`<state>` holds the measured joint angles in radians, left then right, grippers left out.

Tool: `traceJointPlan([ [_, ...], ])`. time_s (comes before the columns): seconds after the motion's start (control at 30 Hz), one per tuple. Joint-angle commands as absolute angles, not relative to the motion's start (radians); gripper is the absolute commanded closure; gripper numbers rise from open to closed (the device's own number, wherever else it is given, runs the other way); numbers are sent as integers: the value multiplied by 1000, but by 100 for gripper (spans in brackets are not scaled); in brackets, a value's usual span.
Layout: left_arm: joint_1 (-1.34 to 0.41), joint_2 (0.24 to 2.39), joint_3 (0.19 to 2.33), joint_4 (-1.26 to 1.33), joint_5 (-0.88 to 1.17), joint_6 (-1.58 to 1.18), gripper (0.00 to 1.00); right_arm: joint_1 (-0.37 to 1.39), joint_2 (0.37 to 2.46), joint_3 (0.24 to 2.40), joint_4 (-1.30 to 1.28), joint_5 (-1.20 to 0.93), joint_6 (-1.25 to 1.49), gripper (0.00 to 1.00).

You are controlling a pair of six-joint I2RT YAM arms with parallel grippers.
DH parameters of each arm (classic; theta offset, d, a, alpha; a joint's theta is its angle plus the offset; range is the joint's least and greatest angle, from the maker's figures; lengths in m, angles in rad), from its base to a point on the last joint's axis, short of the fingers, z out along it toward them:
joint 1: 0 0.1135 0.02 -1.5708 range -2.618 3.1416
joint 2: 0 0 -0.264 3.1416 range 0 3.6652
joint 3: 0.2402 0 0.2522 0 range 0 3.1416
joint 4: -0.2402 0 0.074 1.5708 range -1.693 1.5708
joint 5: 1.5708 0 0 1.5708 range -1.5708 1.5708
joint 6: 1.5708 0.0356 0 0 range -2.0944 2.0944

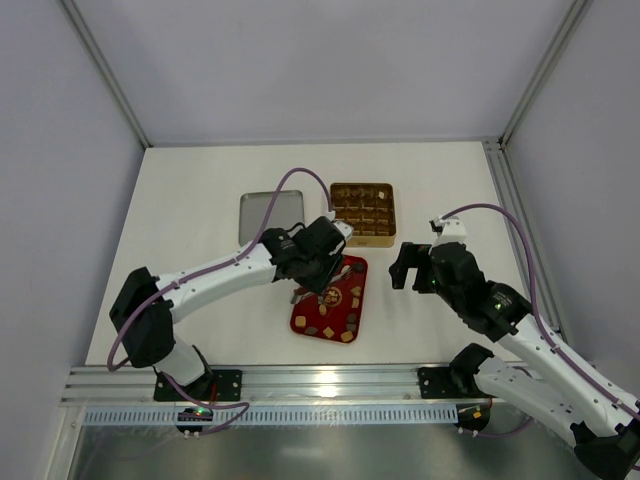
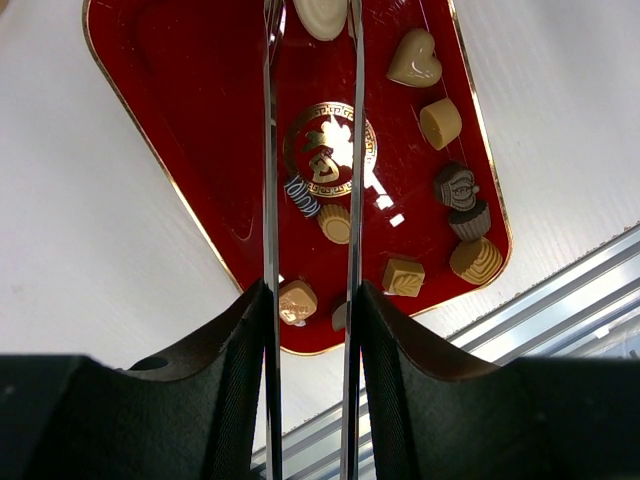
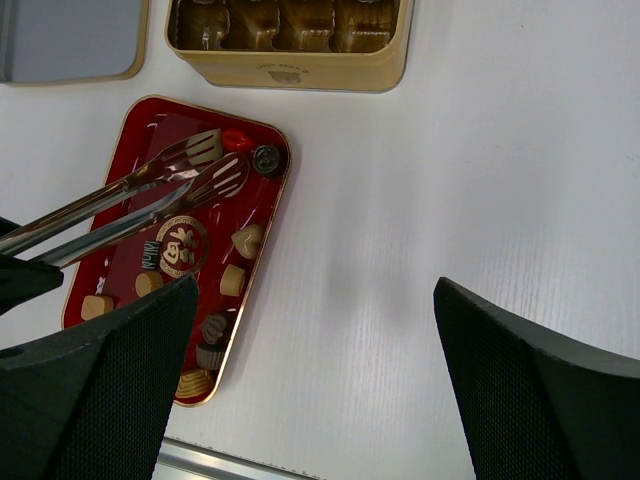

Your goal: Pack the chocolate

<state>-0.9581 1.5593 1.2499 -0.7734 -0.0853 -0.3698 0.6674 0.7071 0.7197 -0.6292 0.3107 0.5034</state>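
The left fingers [image 2: 225,370] clamp tongs [image 3: 130,195] over the tray [image 2: 180,110] of chocolate [image 2: 440,122]. The right fingers [image 3: 540,390] gape wide above the desk [image 3: 450,180].

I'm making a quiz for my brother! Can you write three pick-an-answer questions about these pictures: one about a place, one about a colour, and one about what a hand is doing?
1. Where do the loose chocolates lie?
A in a bowl
B on the tray
C on the bare table

2. What colour is the tray?
A blue
B red
C green

3. How is the right hand?
A open, holding nothing
B shut on a chocolate
C shut on a spoon

Answers:
1 B, every loose piece sits inside the tray's rim.
2 B, its bare floor shows red.
3 A, its fingers stand wide apart above the table; only the left hand holds something, the tongs.
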Motion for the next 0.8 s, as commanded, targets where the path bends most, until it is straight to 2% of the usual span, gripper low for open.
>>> traceJointPlan([
  [0.0, -962, 1566, 1275, -742, -83, -377, 61, 667, 709, 719, -598, 308, 505, 0],
  [0.77, -994, 1574, 1313, -784, -132, -359, 62, 667, 706, 713, -594, 307, 508, 0],
])
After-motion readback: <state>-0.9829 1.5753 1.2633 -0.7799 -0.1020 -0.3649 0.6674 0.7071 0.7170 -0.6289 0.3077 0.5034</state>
